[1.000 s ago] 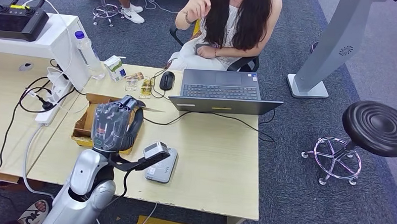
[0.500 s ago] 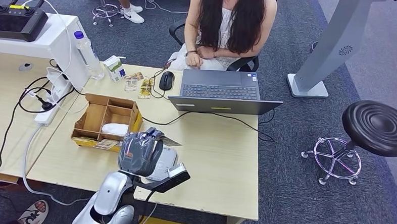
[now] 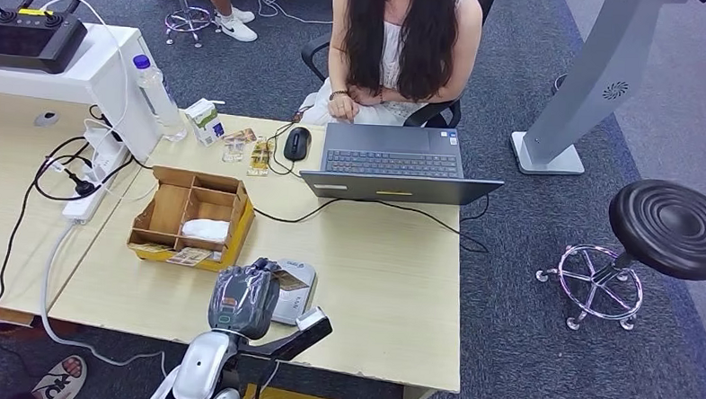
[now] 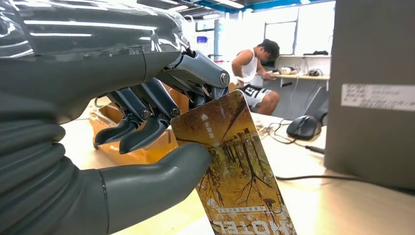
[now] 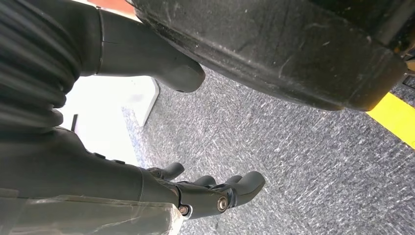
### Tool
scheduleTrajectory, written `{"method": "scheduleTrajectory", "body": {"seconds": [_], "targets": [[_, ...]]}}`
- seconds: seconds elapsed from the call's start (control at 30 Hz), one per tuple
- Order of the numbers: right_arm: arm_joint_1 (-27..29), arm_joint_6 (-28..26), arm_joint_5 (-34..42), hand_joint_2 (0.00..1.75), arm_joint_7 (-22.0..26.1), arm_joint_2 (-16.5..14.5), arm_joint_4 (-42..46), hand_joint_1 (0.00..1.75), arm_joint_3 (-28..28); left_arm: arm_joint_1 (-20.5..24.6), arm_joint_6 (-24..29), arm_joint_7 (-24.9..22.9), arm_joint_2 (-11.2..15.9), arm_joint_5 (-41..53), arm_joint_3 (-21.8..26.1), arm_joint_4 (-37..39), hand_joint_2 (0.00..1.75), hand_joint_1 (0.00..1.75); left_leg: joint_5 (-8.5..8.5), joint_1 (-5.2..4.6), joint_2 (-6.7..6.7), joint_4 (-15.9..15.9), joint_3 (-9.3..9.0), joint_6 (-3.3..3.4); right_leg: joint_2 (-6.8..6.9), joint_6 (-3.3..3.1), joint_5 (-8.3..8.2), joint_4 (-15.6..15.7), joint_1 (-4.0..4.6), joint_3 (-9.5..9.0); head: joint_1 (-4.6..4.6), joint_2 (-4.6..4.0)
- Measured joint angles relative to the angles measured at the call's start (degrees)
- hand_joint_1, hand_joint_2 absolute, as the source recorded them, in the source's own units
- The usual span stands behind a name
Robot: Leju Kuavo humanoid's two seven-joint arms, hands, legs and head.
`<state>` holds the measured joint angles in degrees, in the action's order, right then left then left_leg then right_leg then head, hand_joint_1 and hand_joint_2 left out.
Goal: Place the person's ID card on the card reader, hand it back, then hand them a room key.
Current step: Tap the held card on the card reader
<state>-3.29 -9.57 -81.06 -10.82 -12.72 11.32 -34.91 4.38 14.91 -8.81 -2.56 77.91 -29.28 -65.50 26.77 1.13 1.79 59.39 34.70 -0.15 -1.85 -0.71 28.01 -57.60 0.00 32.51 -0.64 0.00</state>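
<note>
Left hand [image 4: 147,122] pinches the hotel card [image 4: 235,171] between thumb and fingers just above the card reader [image 3: 293,291]; shallow edge grip risks slipping during lowering.

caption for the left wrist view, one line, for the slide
Left hand pinches a yellow hotel card between thumb and fingers above the desk, laptop and mouse beyond.

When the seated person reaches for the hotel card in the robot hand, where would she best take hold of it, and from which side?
Probably the free end of the hotel card, the part printed HOTEL, coming from the side away from the left robot hand. The thumb and fingers pinch the other end, leaving that long flat part clear. Being thin, it suits a pinch on its two faces.
</note>
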Motion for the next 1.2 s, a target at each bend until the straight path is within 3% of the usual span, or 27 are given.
{"method": "scheduleTrajectory", "body": {"seconds": [0.4, 0.83, 1.0, 1.1, 1.2], "targets": [[-0.03, 0.09, -1.79, 1.75, -0.52, -0.16, 0.0, 0.0, -0.11, 1.55, 0.66, -2.93, -1.45, 1.53, 5.37, 7.32, 1.75, 1.75, 0.0, 0.0, 0.03, -0.01, -0.03, 0.0, 0.05, 0.0, 0.01, 0.0, 0.0, -0.04, 0.0, 0.0], [-0.03, 1.31, -2.79, 1.75, 0.02, -0.11, 0.08, 0.0, -0.03, 4.82, 1.6, -2.0, -2.75, 1.6, 8.43, 13.63, 1.75, 1.75, -0.01, 0.0, 0.03, -0.01, -0.16, -0.01, 0.06, 0.0, 0.0, 0.0, 0.0, -0.19, 0.0, 0.0], [-0.01, 1.26, -2.94, 1.75, 0.17, -0.13, 0.09, 0.0, -0.02, 4.99, 9.77, 2.96, -2.93, 1.62, 9.01, 13.79, 1.75, 1.75, -0.01, 0.01, 0.02, -0.01, -0.15, -0.01, 0.04, 0.0, 0.0, -0.01, 0.01, -0.16, 0.0, 0.0], [0.02, 1.71, -3.21, 1.75, 0.92, -0.02, 0.09, 0.0, 0.04, 4.96, 17.23, 6.33, -2.54, 2.08, 9.09, 10.95, 1.75, 1.75, -0.02, 0.01, 0.03, -0.01, -0.1, -0.01, 0.04, 0.0, -0.01, -0.02, 0.01, -0.11, -0.01, 0.0], [0.02, 2.01, -3.44, 1.75, 1.27, 0.09, 0.09, 0.0, 0.24, 5.29, 20.15, 7.48, -1.87, 2.31, 9.13, 7.25, 1.75, 1.75, -0.03, 0.01, 0.03, -0.01, -0.09, 0.0, 0.04, 0.0, -0.01, -0.02, 0.01, -0.11, -0.01, 0.0]]}}
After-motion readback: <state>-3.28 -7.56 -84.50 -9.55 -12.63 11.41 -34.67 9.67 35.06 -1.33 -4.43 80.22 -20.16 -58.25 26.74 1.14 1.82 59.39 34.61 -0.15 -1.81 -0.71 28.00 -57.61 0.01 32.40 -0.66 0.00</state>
